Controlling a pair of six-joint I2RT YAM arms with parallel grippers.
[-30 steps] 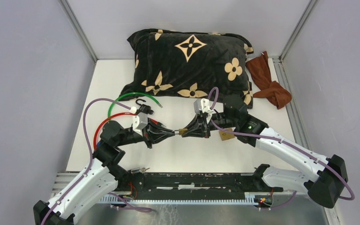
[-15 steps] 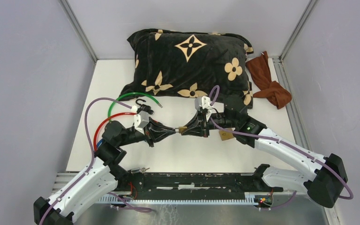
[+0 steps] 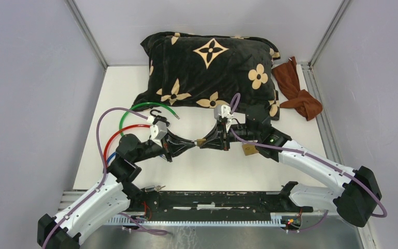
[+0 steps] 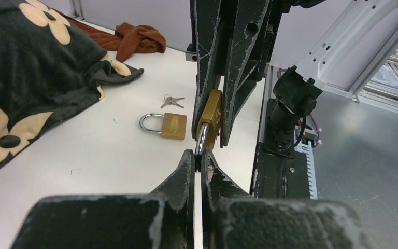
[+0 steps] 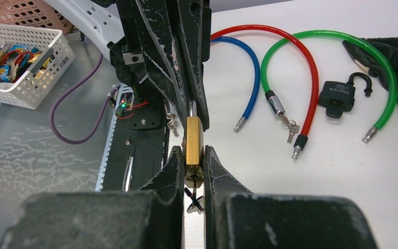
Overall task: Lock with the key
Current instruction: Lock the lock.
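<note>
nudging the brass padlock (image 3: 200, 141) slightly away from the bases, toward the pillow (image 3: 207, 67), carrying the left gripper (image 3: 192, 143) and right gripper (image 3: 205, 142) along with it, leaning the left arm (image 3: 134, 150) forward and rightward, swinging the right arm (image 3: 355, 197) slightly inward at its outer elbow

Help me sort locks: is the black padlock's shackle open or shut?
Open: the black padlock has one shackle end clear of its body.
</note>
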